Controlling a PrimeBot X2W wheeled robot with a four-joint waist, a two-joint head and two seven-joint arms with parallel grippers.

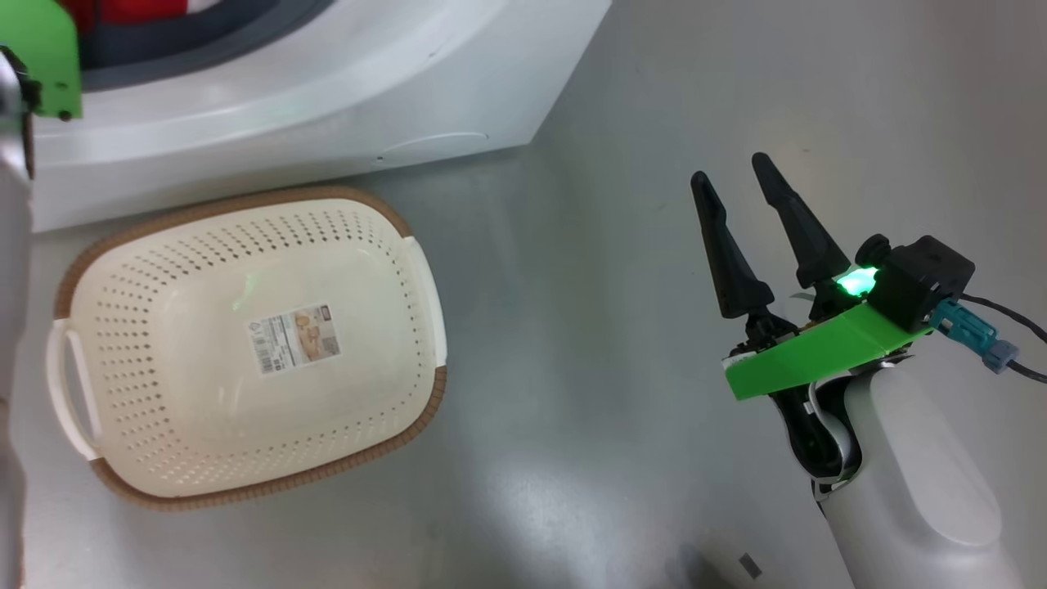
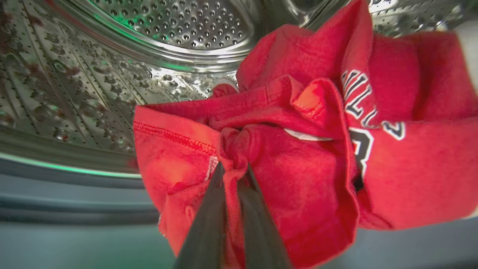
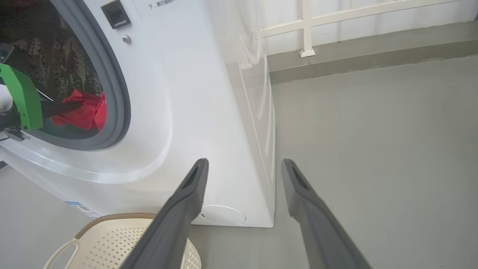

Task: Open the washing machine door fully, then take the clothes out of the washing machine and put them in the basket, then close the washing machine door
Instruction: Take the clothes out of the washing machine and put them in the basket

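Note:
Inside the steel drum (image 2: pixel 112 74) of the washing machine (image 1: pixel 327 90), my left gripper (image 2: pixel 233 170) is shut on a bunched fold of the red clothes (image 2: pixel 306 168), which carry white lettering. The right wrist view shows the same red clothes (image 3: pixel 80 112) in the round opening, with my left wrist's green bracket (image 3: pixel 22 97) beside them. The cream basket (image 1: pixel 409 270) stands on the floor in front of the machine and holds nothing but its paper label. My right gripper (image 1: pixel 730 169) hovers open over bare floor to the basket's right. The washing machine door is out of view.
Grey floor (image 1: pixel 589 425) spreads between the basket and my right arm. A grey-blue rubber ring (image 3: pixel 119 93) rims the drum opening. A white railing (image 3: pixel 306 30) and a low kerb run along the wall beyond the machine.

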